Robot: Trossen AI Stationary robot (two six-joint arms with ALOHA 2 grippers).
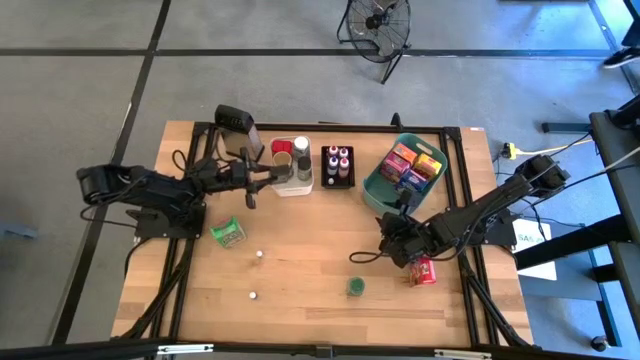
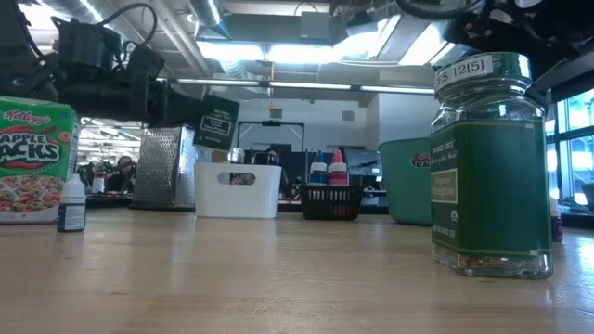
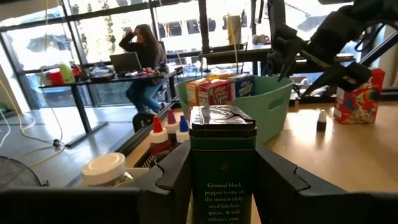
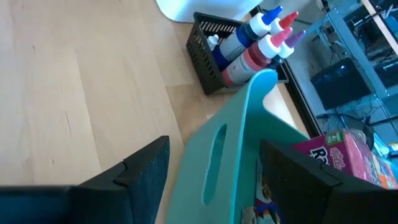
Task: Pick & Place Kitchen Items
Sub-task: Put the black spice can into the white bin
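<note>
The left gripper hangs above the white bin, its fingers closed on a dark green tin of ground black pepper; in the left wrist view the tin stands upright between the two dark fingers, and the low view shows it raised off the counter, just to the near side of the bin.

Inside the white bin stand a few round jars. Right beside the bin sits the black tray with small capped bottles, and beyond the tray is the teal basket, loaded with red, pink and orange boxes.

The right gripper hovers at the teal basket's near edge, its fingers spread apart with nothing between them; the right wrist view shows the basket's rim in the gap.

On the open counter, away from the white bin, lie a green cereal box, two small white bottles, a green-labelled glass spice jar and a red cereal box near the right arm. A metal box grater stands beside the bin.
</note>
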